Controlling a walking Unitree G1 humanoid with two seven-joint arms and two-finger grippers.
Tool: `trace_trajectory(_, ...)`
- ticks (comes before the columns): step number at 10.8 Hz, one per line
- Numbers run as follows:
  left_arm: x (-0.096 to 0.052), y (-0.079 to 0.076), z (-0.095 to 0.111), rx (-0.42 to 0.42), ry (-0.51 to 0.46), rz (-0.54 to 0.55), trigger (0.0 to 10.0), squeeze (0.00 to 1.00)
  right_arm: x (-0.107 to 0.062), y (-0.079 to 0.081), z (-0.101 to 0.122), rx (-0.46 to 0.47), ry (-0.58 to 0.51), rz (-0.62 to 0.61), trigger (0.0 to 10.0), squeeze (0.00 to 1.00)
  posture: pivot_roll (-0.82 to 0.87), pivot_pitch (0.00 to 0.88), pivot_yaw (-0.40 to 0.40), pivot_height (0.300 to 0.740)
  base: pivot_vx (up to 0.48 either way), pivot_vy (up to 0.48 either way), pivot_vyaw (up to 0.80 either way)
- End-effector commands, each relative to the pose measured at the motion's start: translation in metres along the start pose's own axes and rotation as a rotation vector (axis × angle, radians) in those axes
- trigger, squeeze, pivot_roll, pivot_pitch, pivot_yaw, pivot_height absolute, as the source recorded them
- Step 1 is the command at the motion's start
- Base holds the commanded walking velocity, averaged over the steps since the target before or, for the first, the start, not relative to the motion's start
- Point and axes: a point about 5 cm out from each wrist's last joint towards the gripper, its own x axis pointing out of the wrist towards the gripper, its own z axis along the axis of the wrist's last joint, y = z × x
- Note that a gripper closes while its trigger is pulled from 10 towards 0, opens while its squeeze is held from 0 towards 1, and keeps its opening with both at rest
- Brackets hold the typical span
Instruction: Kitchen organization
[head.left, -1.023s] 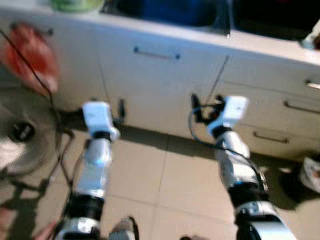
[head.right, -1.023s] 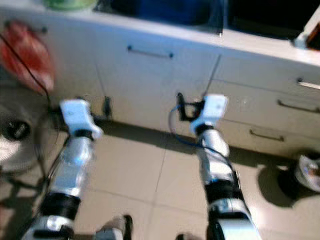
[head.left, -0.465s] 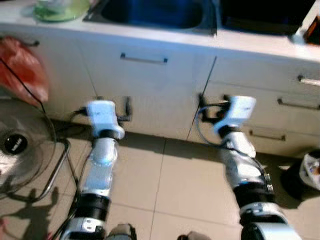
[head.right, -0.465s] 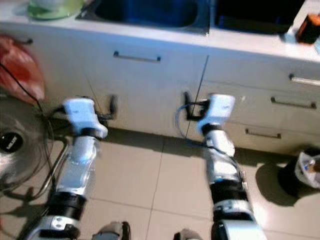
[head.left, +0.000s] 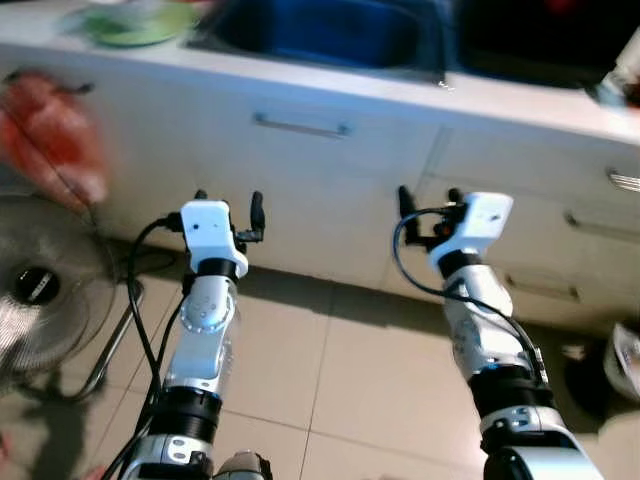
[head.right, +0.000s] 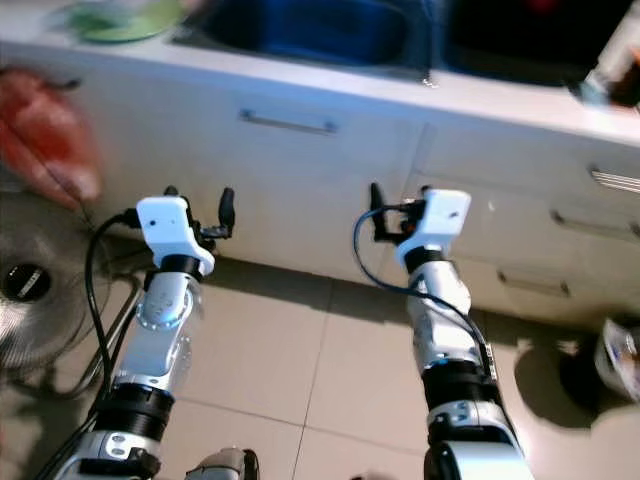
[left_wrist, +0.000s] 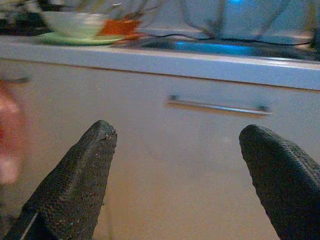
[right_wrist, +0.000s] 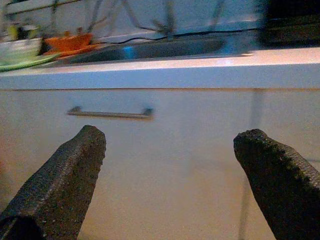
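**Operator:** What have your fingers got?

**Observer:** Nothing. Your left gripper (head.left: 228, 200) has its fingers spread wide, empty, raised before the white cabinet front (head.left: 300, 190). Your right gripper (head.left: 424, 197) is the same: fingers well apart, holding nothing, facing the seam between that cabinet and the drawers (head.left: 560, 200).

**Operator:** And beyond the tips?

**Observer:** The metal handle (left_wrist: 217, 106) runs level across the cabinet front, between your left fingertips in the wrist view, apart from them. Above it lies the counter edge (right_wrist: 200, 75), then the dark sink (head.left: 320, 30).

**Operator:** The kitchen things?

**Observer:** A green plate (head.left: 135, 22) sits on the counter left of the sink, blurred. Lower left: a red bag (head.left: 50, 135) hangs by the cabinet, a fan (head.left: 35, 290) below it on the tiled floor (head.left: 330, 370).
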Motion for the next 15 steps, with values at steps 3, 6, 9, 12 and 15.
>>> trace_trajectory(3,0.0001,0.0050,0.0007,0.006,-0.003,0.021,10.0,0.00,0.0013,0.0054,-0.0010,0.011,0.002,0.010,10.0,0.00,0.05,0.134,-0.033,0.740,0.435,0.000,0.16)
trace_trajectory(6,0.0000,0.0051,0.0006,0.008,-0.004,0.020,10.0,0.00,0.0015,0.0069,-0.0018,0.016,0.005,0.016,10.0,0.00,0.05,0.132,-0.035,0.740,0.436,0.000,0.00)
trace_trajectory(9,0.0006,0.0041,0.0015,0.009,-0.007,0.017,10.0,0.00,0.0019,0.0076,-0.0008,0.021,-0.002,0.023,10.0,0.00,0.05,0.132,-0.034,0.740,0.436,0.000,0.00)
trace_trajectory(12,0.0023,0.0047,0.0032,0.009,-0.012,0.018,10.0,0.00,0.0027,0.0087,-0.0010,0.017,0.001,0.028,10.0,0.00,0.05,0.130,-0.033,0.740,0.436,0.000,0.00)
trace_trajectory(15,0.0055,0.0052,0.0052,0.012,-0.017,0.013,10.0,0.00,0.0043,0.0106,-0.0004,0.024,-0.003,0.028,10.0,0.00,0.05,0.124,-0.027,0.740,0.437,0.000,0.00)
